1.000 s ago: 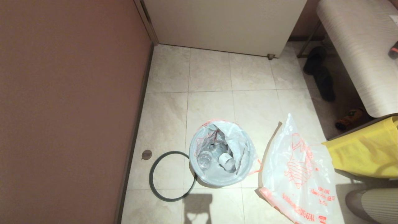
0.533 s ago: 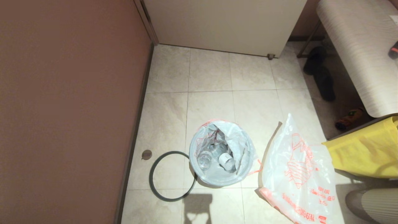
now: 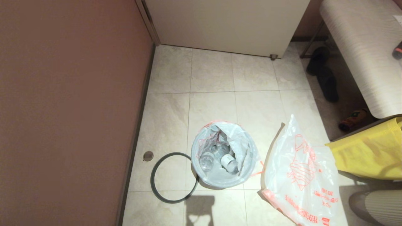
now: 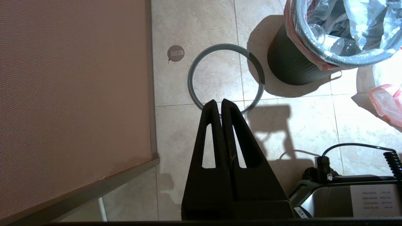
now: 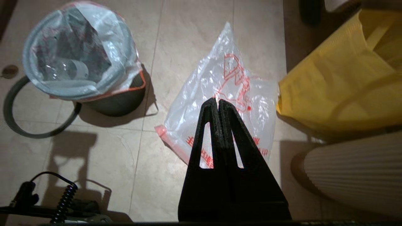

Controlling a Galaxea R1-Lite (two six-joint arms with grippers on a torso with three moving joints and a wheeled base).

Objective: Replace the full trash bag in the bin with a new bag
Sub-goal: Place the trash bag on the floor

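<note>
While both hover above the floor, left hand (image 4: 219, 102) and right hand (image 5: 215, 101) are pressed together, empty.

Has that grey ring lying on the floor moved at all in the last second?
No. In the head view the grey ring lies flat beside the bin, at the same spot relative to the small round floor cap and the tile seams as before.

Thin glossy crinkled film is seen on the new bag (image 5: 226, 94) under the matt black right gripper (image 5: 215, 101); yellow fabric bag (image 5: 339, 81) beside it looks woven, matt.
</note>
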